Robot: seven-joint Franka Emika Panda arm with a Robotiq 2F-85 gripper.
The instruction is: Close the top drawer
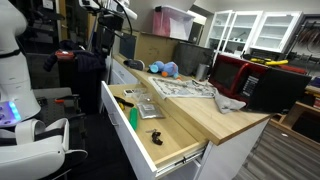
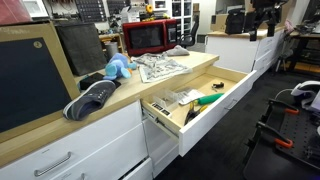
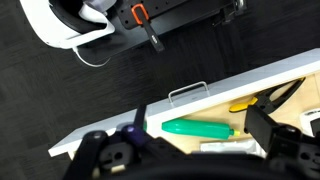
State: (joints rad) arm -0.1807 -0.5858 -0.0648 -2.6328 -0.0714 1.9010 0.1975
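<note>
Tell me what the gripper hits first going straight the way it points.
Likely the green tool lying in the open top drawer, right below the gripper in the wrist view; depth is unclear.

Opposed exterior views; wrist above top drawer (image 3: 260, 80)

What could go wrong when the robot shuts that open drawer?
The top drawer is pulled far out. A hard shove could make the green tool and yellow-handled tool slide and bang. Pushing one end of its long front might twist it so it sticks.
</note>
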